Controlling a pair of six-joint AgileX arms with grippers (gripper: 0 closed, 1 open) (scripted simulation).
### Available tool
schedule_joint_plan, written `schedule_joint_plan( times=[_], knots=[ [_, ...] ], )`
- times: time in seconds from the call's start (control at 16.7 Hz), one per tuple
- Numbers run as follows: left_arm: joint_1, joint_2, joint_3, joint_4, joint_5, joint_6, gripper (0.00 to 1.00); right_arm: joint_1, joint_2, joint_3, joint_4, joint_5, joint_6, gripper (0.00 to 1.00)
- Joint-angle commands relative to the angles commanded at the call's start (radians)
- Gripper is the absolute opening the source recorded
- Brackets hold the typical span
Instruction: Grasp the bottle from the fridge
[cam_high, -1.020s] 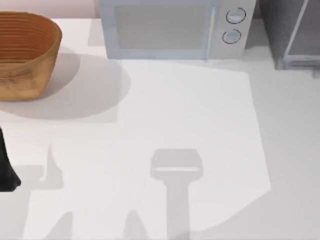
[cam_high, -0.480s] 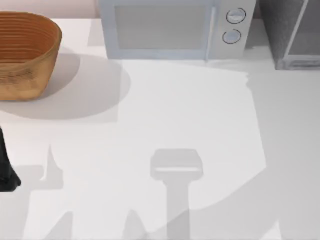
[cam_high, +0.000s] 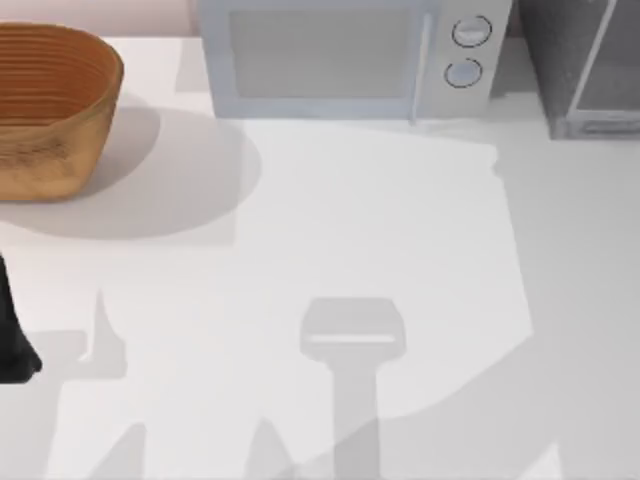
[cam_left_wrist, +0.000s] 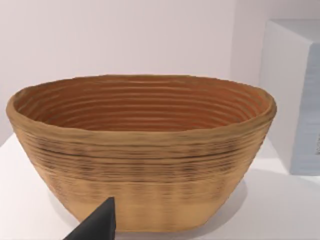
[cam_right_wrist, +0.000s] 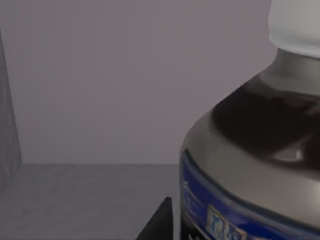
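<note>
- Two arms fitted: left arm (cam_high: 12, 340) parked at the table's (cam_high: 330, 250) left edge, near the basket (cam_left_wrist: 142, 150); finger state cannot be told.
- Right gripper finger (cam_right_wrist: 159, 222) touches or sits just beside the bottle (cam_right_wrist: 250, 150); grip state cannot be told.
- Bottle stands upright inside the fridge (cam_high: 580, 65).

Looks like a rendered kitchen-ish setup: a plain white table (cam_high: 400, 250) with a silver-blue microwave (cam_high: 340, 55) along the far edge, a dark speckled fridge (cam_high: 585, 60) at far right, and a woven basket (cam_high: 50, 105) at far left against bare pale walls.
</note>
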Motion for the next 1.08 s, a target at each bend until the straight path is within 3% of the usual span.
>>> schedule_joint_plan(
  times=[0.36, 1.08],
  knots=[
    [0.0, 0.0, 0.0, 0.0, 0.0, 0.0, 1.0, 0.0, 0.0, 0.0, 0.0, 0.0, 0.0, 0.02],
    [0.0, 0.0, 0.0, 0.0, 0.0, 0.0, 1.0, -0.002, -0.03, 0.01, -0.028, -0.001, 0.001, 0.0]
  ],
)
